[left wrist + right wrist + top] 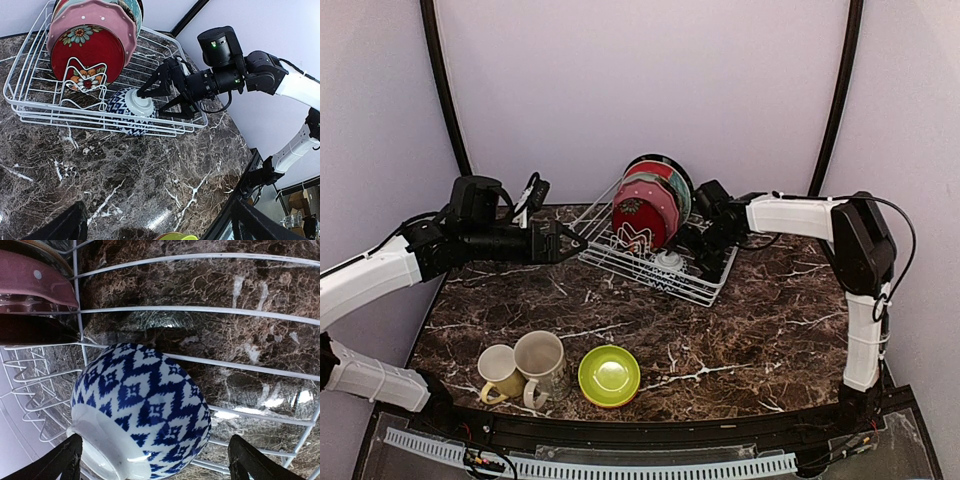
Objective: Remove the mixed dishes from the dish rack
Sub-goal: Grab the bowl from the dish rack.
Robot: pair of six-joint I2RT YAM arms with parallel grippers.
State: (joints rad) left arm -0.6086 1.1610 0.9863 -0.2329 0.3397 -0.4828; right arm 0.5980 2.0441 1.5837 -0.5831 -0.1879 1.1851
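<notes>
From above, the dish rack sits at upper centre of the marble table. Its plates stand on edge between the prongs, which is what keeps them upright. The yellow mug, beige mug and lime bowl stand at lower left, well apart from the rack and, I judge, already unloaded. The left arm stretches level from the left edge, and the left gripper hangs just beside the rack's left corner, spread wide and empty. The right arm rises at the right, folds at a high elbow and reaches back leftward, so the right gripper is over the rack's right side.

The left wrist view shows a blue-and-white bowl upside down in the rack, foot ring up. The right gripper's fingers straddle that foot, wide apart. I cannot tell whether they touch it.

In the right wrist view the bowl fills lower centre between dark fingertips at the bottom corners — fully open, gripping nothing.
</notes>
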